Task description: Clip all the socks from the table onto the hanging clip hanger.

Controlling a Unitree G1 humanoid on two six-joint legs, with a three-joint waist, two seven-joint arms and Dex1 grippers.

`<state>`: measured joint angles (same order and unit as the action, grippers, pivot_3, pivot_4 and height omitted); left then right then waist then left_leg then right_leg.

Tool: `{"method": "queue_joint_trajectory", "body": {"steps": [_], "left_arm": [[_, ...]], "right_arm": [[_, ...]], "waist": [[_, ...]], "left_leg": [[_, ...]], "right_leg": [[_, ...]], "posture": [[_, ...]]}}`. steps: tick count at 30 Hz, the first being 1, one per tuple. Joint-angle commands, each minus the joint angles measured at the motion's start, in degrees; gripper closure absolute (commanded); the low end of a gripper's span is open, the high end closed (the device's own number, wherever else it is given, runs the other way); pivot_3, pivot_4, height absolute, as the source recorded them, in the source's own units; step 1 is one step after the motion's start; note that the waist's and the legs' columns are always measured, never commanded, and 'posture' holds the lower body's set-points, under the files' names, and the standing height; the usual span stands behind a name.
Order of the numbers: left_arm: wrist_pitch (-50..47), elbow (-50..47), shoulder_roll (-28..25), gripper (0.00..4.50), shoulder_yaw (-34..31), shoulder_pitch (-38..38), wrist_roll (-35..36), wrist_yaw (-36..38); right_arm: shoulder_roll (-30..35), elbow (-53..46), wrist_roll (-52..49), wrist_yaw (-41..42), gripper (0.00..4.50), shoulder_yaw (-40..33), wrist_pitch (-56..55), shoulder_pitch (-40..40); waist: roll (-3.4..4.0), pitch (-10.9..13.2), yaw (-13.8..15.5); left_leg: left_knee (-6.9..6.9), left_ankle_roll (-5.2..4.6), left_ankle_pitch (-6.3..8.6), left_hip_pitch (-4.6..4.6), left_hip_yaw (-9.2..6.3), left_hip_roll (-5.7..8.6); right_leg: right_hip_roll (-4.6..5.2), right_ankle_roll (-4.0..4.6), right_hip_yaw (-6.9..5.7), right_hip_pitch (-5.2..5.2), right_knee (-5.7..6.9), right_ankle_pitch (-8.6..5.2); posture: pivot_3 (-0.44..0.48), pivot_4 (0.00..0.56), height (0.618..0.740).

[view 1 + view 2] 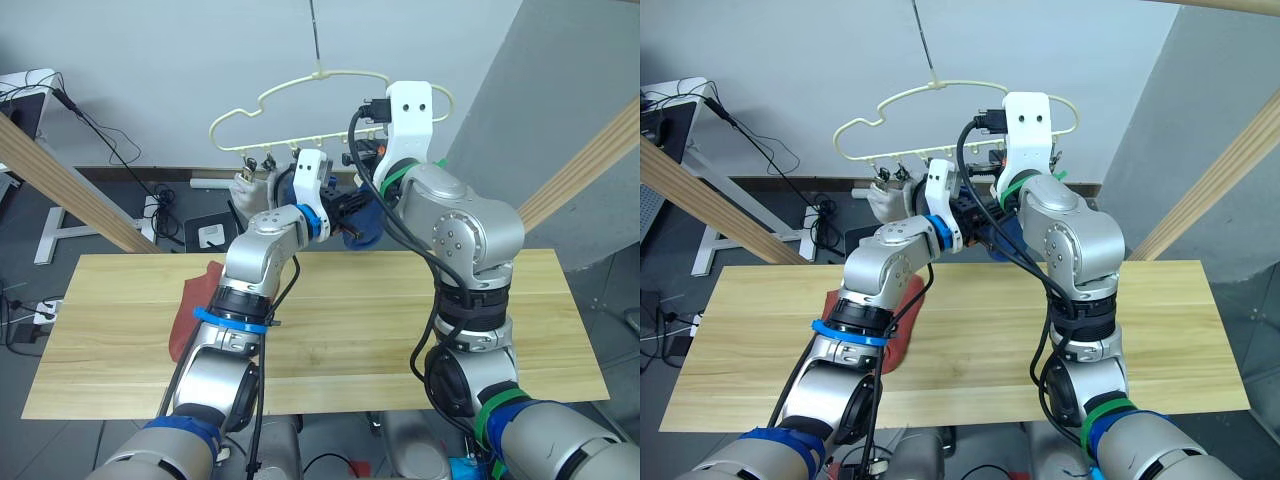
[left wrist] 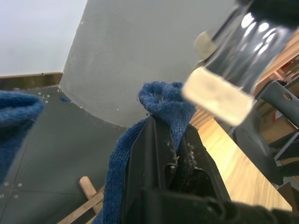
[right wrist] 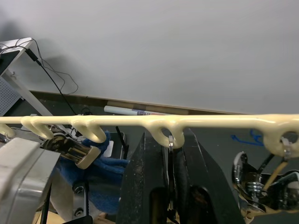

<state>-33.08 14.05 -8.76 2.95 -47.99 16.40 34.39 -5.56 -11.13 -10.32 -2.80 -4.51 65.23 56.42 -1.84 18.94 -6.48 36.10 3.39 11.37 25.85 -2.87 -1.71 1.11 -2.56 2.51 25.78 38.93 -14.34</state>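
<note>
Socks: a blue knit ankle sock (image 2: 163, 107) is pinched between the black fingers of the left hand (image 2: 170, 140), raised just under the clip row of the pale yellow cloud-shaped wire clip hanger (image 1: 330, 85). The hanger is hung by its thin hook above the far edge of the bench (image 1: 400, 330), a long top of light yellowish wood planks. A light grey sock (image 1: 248, 190) is seen already clipped at the hanger's left end. A rust-red sock (image 1: 190, 315) is left lying on the bench's left part, half covered by the left forearm.

The right hand (image 3: 170, 158) is held at the hanger's lower bar, fingers narrow around a small silver metal clip (image 3: 171, 154) hanging from a loop; more clips (image 3: 77, 149) are seen along the bar, one just beside the blue knit.

Surroundings: thick wooden poles (image 1: 60, 180) slanted on both sides, black cables (image 1: 110, 140) along the white wall, a white stand (image 1: 60, 230) and a power strip (image 1: 45, 312) on the dark floor.

From the head camera both hands are seen, and only part of the blue sock is blocked by the right arm's forearm and white wrist housing. Whether the sock is already in a clip cannot be told.
</note>
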Motion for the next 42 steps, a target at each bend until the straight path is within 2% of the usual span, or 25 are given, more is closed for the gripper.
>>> {"method": "queue_joint_trajectory", "body": {"steps": [1,17,39,42], "left_arm": [[-0.75,-4.09,0.17,4.45,-0.69,-0.79,1.68,0.16],[-5.22,-9.86,-1.97,4.45,-0.64,1.03,2.9,0.03],[-4.18,-8.91,-0.55,4.45,-2.61,-0.5,3.84,-1.58],[-4.13,-8.82,-0.66,4.5,-2.54,-0.47,3.94,-1.62]], "right_arm": [[-0.36,-2.13,-0.57,-0.11,4.5,-0.02,-1.51,0.84],[-0.34,-2.11,-0.68,0.16,4.5,0.19,-2.02,0.85],[-0.3,-2.08,-0.78,0.38,4.5,0.29,-1.79,0.66],[-0.38,-2.09,-0.95,0.46,3.56,0.17,-1.55,0.63]], "waist": [[0.0,0.0,0.01],[0.0,0.0,0.03],[0.0,0.0,0.06],[0.0,0.0,0.06]], "left_leg": [[0.0,0.0,0.0,0.0,0.0,0.0],[0.0,0.0,0.0,0.0,0.0,0.0],[0.0,0.0,0.0,0.0,0.0,0.0],[0.0,0.0,0.0,0.0,0.0,0.0]], "right_leg": [[0.0,0.0,0.0,0.0,0.0,0.0],[0.0,0.0,0.0,0.0,0.01,0.0],[0.0,0.0,0.0,0.0,0.01,0.0],[0.0,0.0,0.0,0.0,0.01,0.0]], "posture": [[-0.19,0.359,0.74],[-0.179,0.353,0.74],[-0.179,0.359,0.74],[-0.179,0.359,0.74]]}}
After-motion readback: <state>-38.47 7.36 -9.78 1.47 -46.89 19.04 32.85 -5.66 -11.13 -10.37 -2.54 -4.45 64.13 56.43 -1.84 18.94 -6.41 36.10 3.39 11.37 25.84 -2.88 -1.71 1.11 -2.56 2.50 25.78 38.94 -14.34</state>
